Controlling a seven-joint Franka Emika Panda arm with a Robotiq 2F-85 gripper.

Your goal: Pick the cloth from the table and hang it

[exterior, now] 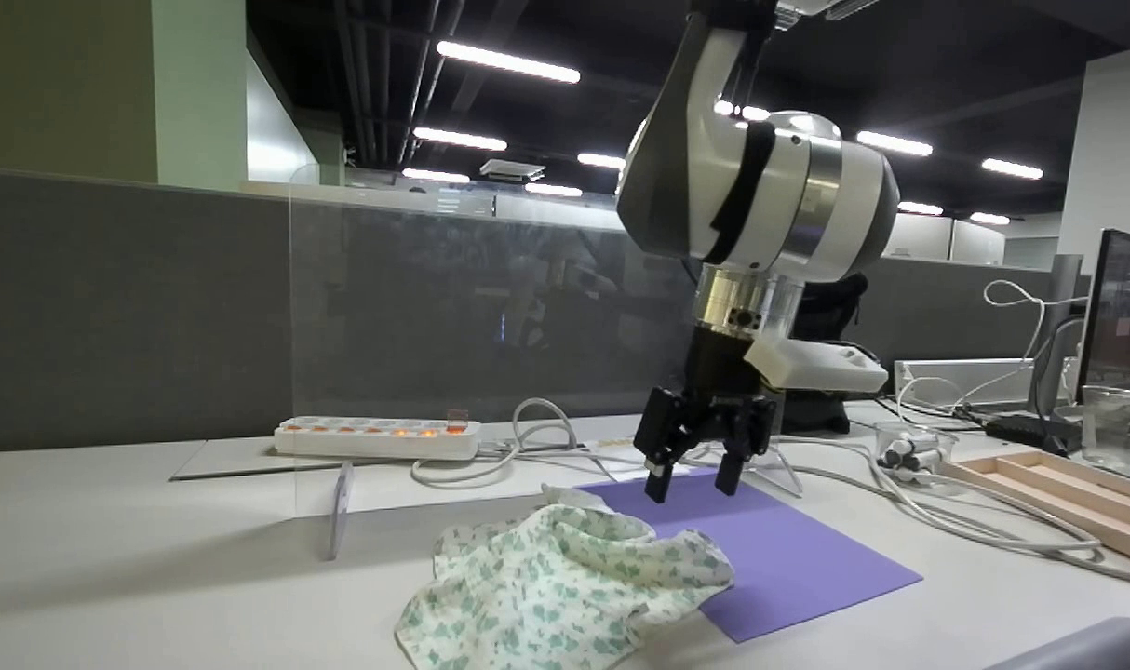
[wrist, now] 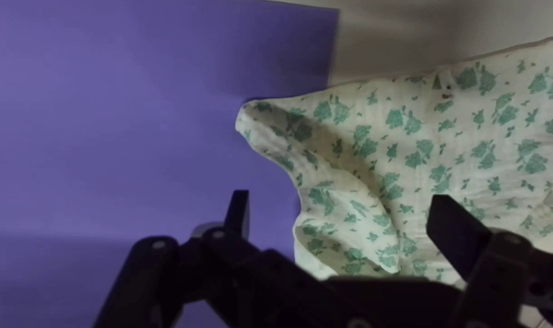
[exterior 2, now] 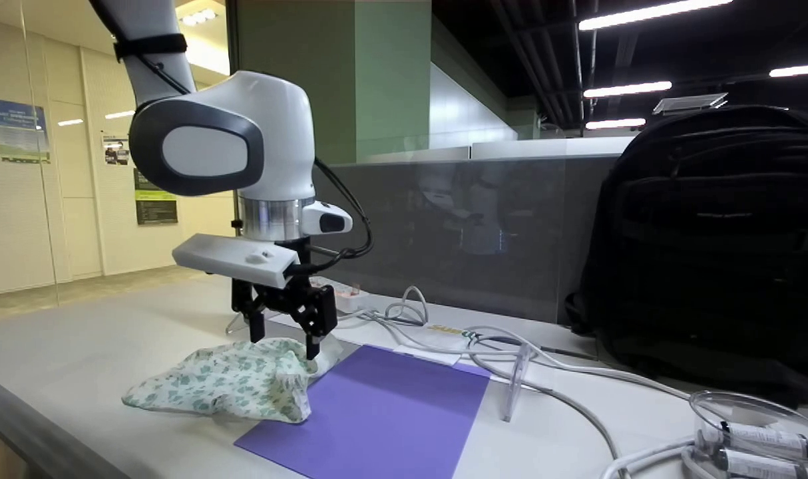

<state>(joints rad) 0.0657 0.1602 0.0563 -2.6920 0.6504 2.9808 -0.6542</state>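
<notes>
"What's before you, biggest first?"

"The table (exterior: pixel 202 614). On it stands a black backpack (exterior 2: pixel 717 246); what it holds is hidden from me."

"And lying flat?"

"A purple sheet (exterior: pixel 798 558), then the cloth (exterior 2: pixel 244 382), pale with a green print. It lies rumpled on the table, one end over the sheet's edge."

"Which way does it point?"

"In an exterior view its narrow tip (exterior 2: pixel 141 397) points away from the sheet, and the long axis runs from that tip onto the purple. In my wrist view a folded corner (wrist: pixel 258 125) points left, over the sheet."

"Next in size?"

"A tan tray (exterior: pixel 1060 490) divided into long compartments, partly out of view."

"And your own tool?"

"My gripper (exterior: pixel 692 489) hangs over the cloth's sheet-side edge, its fingers (wrist: pixel 458 234) well apart. In the wrist view one shows against the purple, the other against the fabric. The tips hang clear above it."

"Smaller still?"

"A clear cup (exterior: pixel 1119 428) at the tray; in it or behind it, I can't tell. Last, a clear round container (exterior 2: pixel 717 402) with small white-labelled cylinders (exterior 2: pixel 770 440) lying inside."
</notes>
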